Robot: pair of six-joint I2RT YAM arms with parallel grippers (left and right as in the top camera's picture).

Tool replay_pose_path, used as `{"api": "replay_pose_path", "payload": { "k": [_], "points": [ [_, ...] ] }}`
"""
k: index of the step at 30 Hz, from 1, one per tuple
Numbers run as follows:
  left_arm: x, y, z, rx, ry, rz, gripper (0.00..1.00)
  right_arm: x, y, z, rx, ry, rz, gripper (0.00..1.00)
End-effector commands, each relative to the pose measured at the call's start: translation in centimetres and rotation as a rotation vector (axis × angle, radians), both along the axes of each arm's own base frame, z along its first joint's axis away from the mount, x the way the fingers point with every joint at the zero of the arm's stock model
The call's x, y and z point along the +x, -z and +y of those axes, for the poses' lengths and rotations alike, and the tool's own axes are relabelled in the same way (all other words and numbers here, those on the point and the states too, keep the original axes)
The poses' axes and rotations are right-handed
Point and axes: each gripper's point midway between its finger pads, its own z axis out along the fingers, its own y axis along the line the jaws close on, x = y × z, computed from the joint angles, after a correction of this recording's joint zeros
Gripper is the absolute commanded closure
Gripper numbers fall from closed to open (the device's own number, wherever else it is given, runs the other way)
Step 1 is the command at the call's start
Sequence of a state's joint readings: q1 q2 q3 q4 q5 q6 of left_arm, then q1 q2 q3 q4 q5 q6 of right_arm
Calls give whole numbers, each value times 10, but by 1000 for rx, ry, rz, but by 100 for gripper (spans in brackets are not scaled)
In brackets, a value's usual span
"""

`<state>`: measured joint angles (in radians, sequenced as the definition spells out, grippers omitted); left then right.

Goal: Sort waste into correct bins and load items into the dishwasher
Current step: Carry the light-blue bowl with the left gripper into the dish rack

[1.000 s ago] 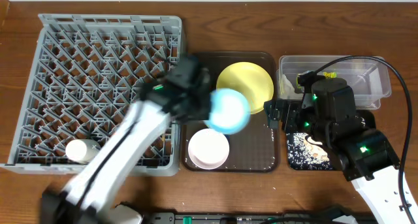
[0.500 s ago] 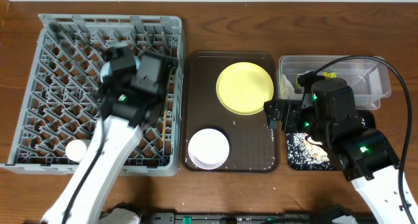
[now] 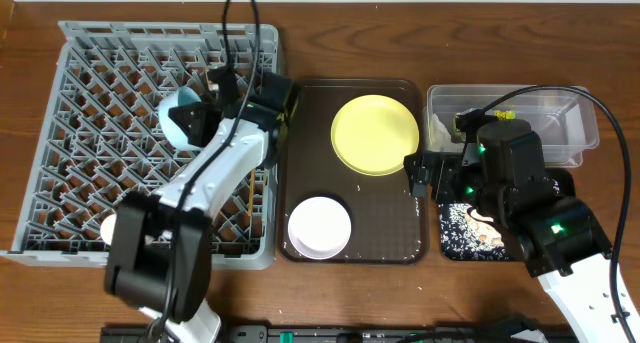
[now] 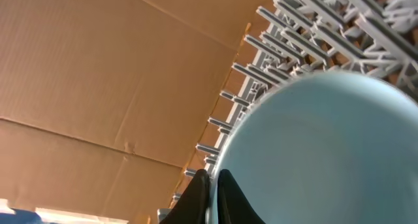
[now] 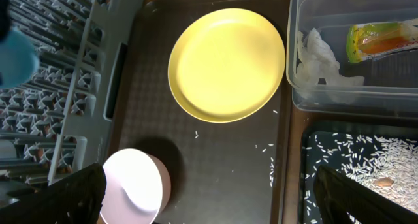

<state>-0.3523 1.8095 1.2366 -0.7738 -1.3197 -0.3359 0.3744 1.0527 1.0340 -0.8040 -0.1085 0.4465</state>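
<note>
Since one second ago, the left gripper [image 4: 212,185] has carried the light blue bowl [image 3: 183,120] from above the brown tray [image 3: 300,163] to the upper middle of the grey dish rack [image 3: 100,83]. Its fingers are pinched together on the bowl's rim, and the bowl stands tilted on its side among the pegs. Whether it touches the rack cannot be determined.

Right gripper [image 3: 425,171] is unchanged, with its fingers spread wide apart and holding nothing. It hangs over the right edge of the brown tray, beside the clear tub [image 3: 590,133].

On the brown tray, the yellow plate [image 5: 226,64] lies flat at the far end and the white-pinkish bowl [image 5: 134,185] sits at the near left corner. Loose crumbs are scattered between them.

The clear tub contains the snack wrapper [image 5: 382,41] and the white tissue [image 5: 320,57]. The black tray [image 5: 313,185], just below the tub, holds rice-like crumbs [image 5: 379,165]. A small white cup [image 3: 112,228] stands at the rack's near left corner, partly hidden by the arm.
</note>
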Motion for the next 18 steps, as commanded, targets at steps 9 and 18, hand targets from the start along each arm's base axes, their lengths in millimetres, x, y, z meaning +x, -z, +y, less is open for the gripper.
{"api": "replay_pose_path", "payload": {
  "k": [9, 18],
  "points": [
    [6, 10, -50, 11, 129, 32, 58, 3, -5, -3, 5, 14, -10, 1],
    [-3, 3, -70, -277, 210, 26, 42, 3, -5, -3, 6, 14, -9, 1]
  ]
}}
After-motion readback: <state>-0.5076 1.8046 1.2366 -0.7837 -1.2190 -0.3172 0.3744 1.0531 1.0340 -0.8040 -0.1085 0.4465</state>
